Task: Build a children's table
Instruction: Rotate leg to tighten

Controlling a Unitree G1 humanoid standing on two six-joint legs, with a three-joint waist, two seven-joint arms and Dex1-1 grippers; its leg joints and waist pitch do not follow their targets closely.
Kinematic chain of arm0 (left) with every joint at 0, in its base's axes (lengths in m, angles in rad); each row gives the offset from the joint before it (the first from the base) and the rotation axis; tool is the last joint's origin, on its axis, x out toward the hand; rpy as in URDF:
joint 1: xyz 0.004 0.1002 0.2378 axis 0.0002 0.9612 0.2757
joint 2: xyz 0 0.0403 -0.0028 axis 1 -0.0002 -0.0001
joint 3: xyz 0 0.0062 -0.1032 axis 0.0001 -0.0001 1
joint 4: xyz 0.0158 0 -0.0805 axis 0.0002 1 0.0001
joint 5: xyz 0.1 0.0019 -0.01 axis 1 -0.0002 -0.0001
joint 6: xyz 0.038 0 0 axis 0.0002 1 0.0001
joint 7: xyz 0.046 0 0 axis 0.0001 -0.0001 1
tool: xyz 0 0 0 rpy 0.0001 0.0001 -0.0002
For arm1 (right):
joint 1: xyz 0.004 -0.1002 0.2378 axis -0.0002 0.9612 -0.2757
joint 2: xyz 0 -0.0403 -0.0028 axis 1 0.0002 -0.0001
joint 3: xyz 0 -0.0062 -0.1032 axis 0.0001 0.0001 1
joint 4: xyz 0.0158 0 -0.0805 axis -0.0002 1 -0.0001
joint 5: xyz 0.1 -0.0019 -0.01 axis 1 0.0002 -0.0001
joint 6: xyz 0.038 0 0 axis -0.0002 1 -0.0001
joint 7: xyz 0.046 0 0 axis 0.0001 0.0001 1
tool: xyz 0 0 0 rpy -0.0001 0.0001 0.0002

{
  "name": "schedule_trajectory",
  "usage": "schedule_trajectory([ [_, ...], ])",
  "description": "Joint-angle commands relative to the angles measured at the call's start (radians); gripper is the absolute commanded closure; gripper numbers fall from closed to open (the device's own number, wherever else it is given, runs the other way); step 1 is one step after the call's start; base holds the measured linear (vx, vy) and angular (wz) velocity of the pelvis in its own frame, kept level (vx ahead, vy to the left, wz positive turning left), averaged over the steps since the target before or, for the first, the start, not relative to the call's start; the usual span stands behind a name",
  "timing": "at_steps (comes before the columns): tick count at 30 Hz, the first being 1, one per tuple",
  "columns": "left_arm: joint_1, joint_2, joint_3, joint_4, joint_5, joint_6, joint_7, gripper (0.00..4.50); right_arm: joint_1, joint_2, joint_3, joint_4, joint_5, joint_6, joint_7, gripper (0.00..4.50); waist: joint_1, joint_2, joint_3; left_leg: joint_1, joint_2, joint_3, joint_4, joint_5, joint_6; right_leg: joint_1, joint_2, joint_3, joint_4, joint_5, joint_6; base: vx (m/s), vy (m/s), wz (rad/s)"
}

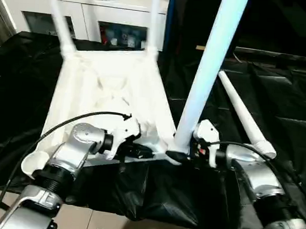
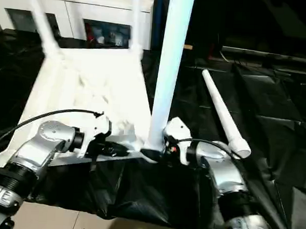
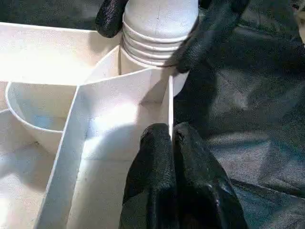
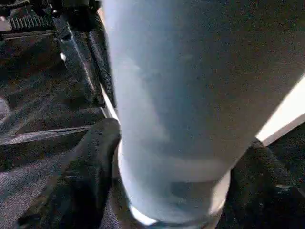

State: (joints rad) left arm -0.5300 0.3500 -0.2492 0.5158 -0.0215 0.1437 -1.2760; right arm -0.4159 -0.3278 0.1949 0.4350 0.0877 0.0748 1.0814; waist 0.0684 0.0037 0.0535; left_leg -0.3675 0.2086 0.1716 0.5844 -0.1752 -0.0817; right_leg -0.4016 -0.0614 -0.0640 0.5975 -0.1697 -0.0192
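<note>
The white table top (image 1: 108, 86) lies underside up on a black sheet. Two legs (image 1: 60, 18) (image 1: 154, 21) stand in its far corners. A third leg (image 1: 207, 71) stands upright, slightly tilted, at the near right corner, its ribbed end (image 3: 157, 38) in the socket there. My right gripper (image 1: 179, 156) is shut on this leg just above the socket, one finger on each side. My left gripper (image 3: 171, 138) is shut on a thin rib of the table top right beside that socket. Another leg (image 1: 244, 115) lies loose on the sheet to the right.
The near left corner socket (image 1: 33, 161) holds no leg. A white cabinet (image 1: 86, 12) with glass doors stands behind the table top. The black sheet (image 1: 279, 91) covers the work surface, and its front edge hangs down near my forearms.
</note>
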Motion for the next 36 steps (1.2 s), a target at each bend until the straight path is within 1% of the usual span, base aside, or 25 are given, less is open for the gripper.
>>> schedule_trajectory([
  [1, -0.045, -0.024, -0.015, -0.006, -0.013, -0.015, 0.009, 4.50, 0.018, 0.032, 0.083, -0.044, 0.016, 0.010, 0.072, 1.70, -0.003, -0.001, -0.065, 0.012, 0.023, -0.001, -0.067, -0.226, 0.043, 0.049, -0.071, 0.044, -0.073, -0.265, -0.202, 0.000, 0.000, 0.00],
  [4, -0.040, -0.030, -0.007, -0.010, -0.009, -0.015, 0.036, 4.50, 0.019, 0.042, 0.081, -0.044, 0.007, 0.011, 0.056, 1.78, -0.004, 0.000, -0.065, 0.012, 0.024, -0.001, -0.068, -0.227, 0.043, 0.048, -0.070, 0.044, -0.072, -0.260, -0.204, 0.000, 0.000, 0.00],
  [5, -0.039, -0.044, 0.005, -0.009, 0.002, -0.002, 0.095, 4.50, 0.009, 0.064, 0.071, -0.013, -0.017, 0.000, -0.012, 1.78, -0.004, -0.001, -0.064, 0.012, 0.024, -0.001, -0.068, -0.228, 0.041, 0.047, -0.070, 0.044, -0.072, -0.260, -0.204, 0.000, 0.000, 0.00],
  [7, -0.039, -0.057, 0.015, -0.007, 0.014, 0.010, 0.152, 4.50, -0.005, 0.089, 0.059, 0.026, -0.042, -0.007, -0.091, 1.81, -0.008, -0.002, -0.062, 0.013, 0.022, -0.001, -0.069, -0.244, 0.033, 0.046, -0.071, 0.043, -0.077, -0.299, -0.196, 0.000, 0.000, 0.00],
  [8, -0.039, -0.069, 0.023, -0.005, 0.025, 0.022, 0.200, 4.50, -0.021, 0.114, 0.047, 0.067, -0.068, -0.010, -0.172, 1.81, -0.011, -0.002, -0.059, 0.013, 0.021, -0.002, -0.070, -0.258, 0.025, 0.044, -0.072, 0.043, -0.080, -0.339, -0.187, 0.000, 0.000, 0.00],
  [9, -0.039, -0.070, 0.024, -0.005, 0.026, 0.023, 0.205, 4.50, -0.023, 0.116, 0.046, 0.071, -0.070, -0.010, -0.179, 1.81, -0.016, -0.001, -0.057, 0.013, 0.019, -0.005, -0.071, -0.277, 0.013, 0.043, -0.072, 0.040, -0.084, -0.389, -0.173, 0.000, 0.000, 0.00],
  [10, -0.037, -0.085, 0.031, -0.008, 0.041, 0.038, 0.263, 4.50, -0.045, 0.144, 0.033, 0.120, -0.094, -0.004, -0.273, 1.81, -0.016, -0.002, -0.058, 0.016, 0.018, -0.004, -0.071, -0.286, 0.012, 0.043, -0.072, 0.040, -0.088, -0.409, -0.164, 0.000, 0.000, 0.00],
  [11, -0.036, -0.087, 0.032, -0.008, 0.042, 0.040, 0.268, 4.50, -0.047, 0.147, 0.032, 0.124, -0.096, -0.004, -0.281, 1.82, -0.023, 0.000, -0.055, 0.017, 0.018, -0.005, -0.072, -0.298, 0.005, 0.039, -0.072, 0.041, -0.091, -0.436, -0.158, 0.000, 0.000, 0.00],
  [12, -0.028, -0.130, 0.048, -0.026, 0.063, 0.088, 0.385, 4.50, -0.089, 0.204, 0.001, 0.212, -0.121, 0.004, -0.448, 1.82, -0.032, 0.002, -0.053, 0.015, 0.017, -0.009, -0.074, -0.317, -0.006, 0.039, -0.073, 0.037, -0.092, -0.471, -0.149, 0.000, 0.000, 0.00],
  [14, -0.021, -0.166, 0.060, -0.043, 0.075, 0.128, 0.469, 4.50, -0.120, 0.248, -0.026, 0.270, -0.126, 0.011, -0.558, 1.82, -0.046, 0.000, -0.053, 0.013, 0.015, -0.014, -0.073, -0.338, -0.014, 0.040, -0.074, 0.032, -0.097, -0.516, -0.130, 0.000, 0.000, 0.00],
  [15, -0.018, -0.185, 0.064, -0.051, 0.080, 0.147, 0.507, 4.50, -0.137, 0.269, -0.041, 0.298, -0.127, 0.016, -0.613, 1.82, -0.053, 0.001, -0.053, 0.013, 0.014, -0.015, -0.072, -0.344, -0.014, 0.039, -0.074, 0.030, -0.100, -0.530, -0.122, 0.000, 0.000, 0.00],
  [16, -0.018, -0.219, 0.069, -0.059, 0.090, 0.171, 0.571, 4.50, -0.166, 0.301, -0.066, 0.345, -0.125, 0.018, -0.687, 1.82, -0.053, -0.002, -0.053, 0.013, 0.012, -0.016, -0.072, -0.348, -0.009, 0.039, -0.073, 0.028, -0.105, -0.538, -0.116, 0.000, 0.000, 0.00],
  [17, -0.018, -0.219, 0.069, -0.059, 0.090, 0.171, 0.571, 4.50, -0.166, 0.301, -0.066, 0.345, -0.125, 0.018, -0.687, 1.82, -0.056, -0.002, -0.056, 0.015, 0.012, -0.014, -0.069, -0.340, -0.004, 0.036, -0.073, 0.032, -0.104, -0.519, -0.119, 0.000, 0.000, 0.00],
  [19, -0.019, -0.265, 0.066, -0.069, 0.091, 0.182, 0.621, 4.50, -0.203, 0.331, -0.085, 0.402, -0.128, 0.002, -0.759, 1.82, -0.056, -0.003, -0.058, 0.014, 0.012, -0.011, -0.067, -0.325, 0.007, 0.034, -0.071, 0.034, -0.101, -0.476, -0.132, 0.000, 0.000, 0.00],
  [21, -0.016, -0.280, 0.056, -0.077, 0.089, 0.177, 0.612, 4.50, -0.216, 0.339, -0.091, 0.420, -0.120, -0.015, -0.761, 1.82, -0.055, -0.006, -0.060, 0.012, 0.011, -0.006, -0.065, -0.309, 0.024, 0.035, -0.068, 0.035, -0.099, -0.425, -0.143, 0.000, 0.000, 0.00],
  [22, -0.015, -0.283, 0.050, -0.079, 0.090, 0.175, 0.606, 4.50, -0.220, 0.342, -0.096, 0.425, -0.113, -0.020, -0.757, 1.47, -0.054, -0.005, -0.062, 0.011, 0.012, -0.006, -0.065, -0.301, 0.027, 0.036, -0.069, 0.036, -0.096, -0.411, -0.147, 0.000, 0.000, 0.00],
  [23, -0.015, -0.282, 0.045, -0.081, 0.093, 0.169, 0.602, 4.50, -0.228, 0.348, -0.107, 0.437, -0.105, -0.024, -0.757, 1.26, -0.054, -0.004, -0.062, 0.007, 0.012, -0.006, -0.066, -0.283, 0.032, 0.039, -0.068, 0.037, -0.091, -0.378, -0.157, 0.000, 0.000, 0.00],
  [27, -0.016, -0.271, 0.033, -0.084, 0.092, 0.162, 0.581, 4.50, -0.238, 0.347, -0.120, 0.445, -0.086, -0.039, -0.710, 0.90, -0.055, 0.000, -0.064, 0.003, 0.014, -0.005, -0.066, -0.257, 0.040, 0.045, -0.068, 0.038, -0.082, -0.307, -0.184, 0.000, 0.000, 0.00],
  [28, -0.014, -0.256, 0.026, -0.087, 0.087, 0.157, 0.552, 4.50, -0.232, 0.329, -0.110, 0.434, -0.093, -0.056, -0.682, 0.90, -0.055, 0.000, -0.064, 0.003, 0.015, -0.005, -0.066, -0.255, 0.040, 0.045, -0.067, 0.038, -0.082, -0.300, -0.187, 0.000, 0.000, 0.00],
  [29, -0.013, -0.252, 0.024, -0.088, 0.086, 0.156, 0.546, 4.50, -0.231, 0.325, -0.107, 0.432, -0.095, -0.060, -0.678, 0.70, -0.054, 0.000, -0.065, 0.004, 0.016, -0.004, -0.065, -0.254, 0.042, 0.046, -0.068, 0.038, -0.080, -0.286, -0.194, 0.000, 0.000, 0.00],
  [31, -0.008, -0.228, 0.012, -0.092, 0.077, 0.143, 0.499, 4.50, -0.221, 0.293, -0.087, 0.420, -0.109, -0.083, -0.637, 0.59, -0.054, 0.005, -0.066, 0.003, 0.015, -0.004, -0.065, -0.245, 0.045, 0.047, -0.068, 0.039, -0.078, -0.263, -0.203, 0.000, 0.000, 0.00],
  [32, -0.007, -0.218, 0.008, -0.093, 0.075, 0.134, 0.481, 4.50, -0.216, 0.280, -0.078, 0.413, -0.116, -0.094, -0.621, 0.59, -0.054, 0.002, -0.065, 0.004, 0.015, -0.003, -0.064, -0.253, 0.048, 0.047, -0.068, 0.038, -0.080, -0.271, -0.203, 0.000, 0.000, 0.00],
  [33, -0.003, -0.195, 0.002, -0.095, 0.066, 0.121, 0.433, 4.50, -0.202, 0.253, -0.062, 0.394, -0.122, -0.122, -0.569, 0.59, -0.053, 0.003, -0.065, 0.004, 0.015, -0.003, -0.064, -0.252, 0.050, 0.047, -0.069, 0.039, -0.082, -0.279, -0.200, 0.000, 0.000, 0.00],
  [34, -0.003, -0.195, 0.002, -0.095, 0.066, 0.121, 0.433, 4.50, -0.202, 0.253, -0.062, 0.394, -0.122, -0.122, -0.569, 0.59, -0.051, 0.004, -0.066, 0.006, 0.015, -0.002, -0.063, -0.251, 0.050, 0.047, -0.069, 0.039, -0.081, -0.277, -0.202, 0.000, 0.000, 0.00],
  [36, -0.004, -0.160, -0.001, -0.091, 0.054, 0.097, 0.369, 4.50, -0.178, 0.213, -0.045, 0.352, -0.116, -0.147, -0.484, 0.59, -0.050, 0.006, -0.068, 0.005, 0.018, -0.003, -0.063, -0.231, 0.055, 0.050, -0.067, 0.040, -0.074, -0.223, -0.219, 0.000, 0.000, 0.00],
])
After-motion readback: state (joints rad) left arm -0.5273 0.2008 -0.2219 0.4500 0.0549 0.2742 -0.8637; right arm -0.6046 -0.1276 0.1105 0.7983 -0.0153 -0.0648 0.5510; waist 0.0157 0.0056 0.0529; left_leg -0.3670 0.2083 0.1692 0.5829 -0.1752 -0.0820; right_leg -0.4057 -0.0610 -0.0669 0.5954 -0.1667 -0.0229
